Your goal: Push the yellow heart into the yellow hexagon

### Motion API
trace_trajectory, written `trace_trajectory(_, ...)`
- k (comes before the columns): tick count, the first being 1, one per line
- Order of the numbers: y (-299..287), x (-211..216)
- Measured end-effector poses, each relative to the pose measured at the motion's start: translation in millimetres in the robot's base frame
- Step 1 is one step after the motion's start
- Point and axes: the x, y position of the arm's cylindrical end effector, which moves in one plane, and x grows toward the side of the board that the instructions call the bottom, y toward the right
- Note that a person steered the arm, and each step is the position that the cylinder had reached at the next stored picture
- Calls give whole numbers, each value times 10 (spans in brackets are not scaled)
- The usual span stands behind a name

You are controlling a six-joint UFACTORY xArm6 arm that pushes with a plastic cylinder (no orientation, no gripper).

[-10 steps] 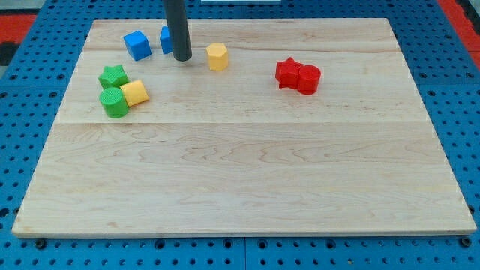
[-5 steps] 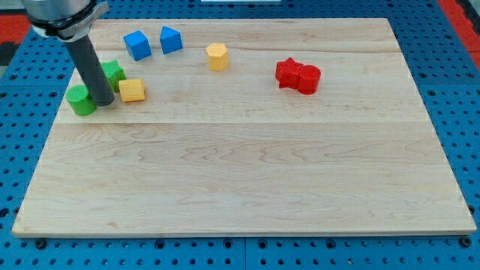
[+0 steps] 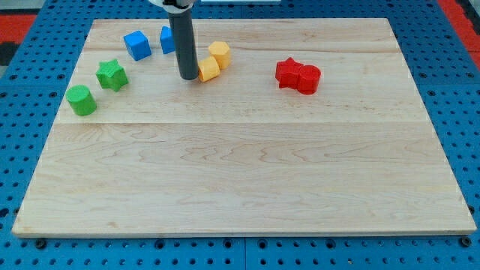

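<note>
- green cylinder (image 3: 81,100) and green star (image 3: 112,75) hang out near the bench (image 3: 247,180) left edge
- two blue blocks (image 3: 136,44) along the top edge
- my tip (image 3: 187,77) touches the yellow heart (image 3: 208,69), which touches the yellow hexagon (image 3: 220,54); no gripper on this rod
- red blocks (image 3: 298,76) sit right; lower half wide open

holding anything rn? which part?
Nothing held. My tip only presses the yellow heart's left side; the heart touches the yellow hexagon.
</note>
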Motion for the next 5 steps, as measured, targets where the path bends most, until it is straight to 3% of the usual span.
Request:
trace_trajectory(3,408,-220)
trace_trajectory(5,408,512)
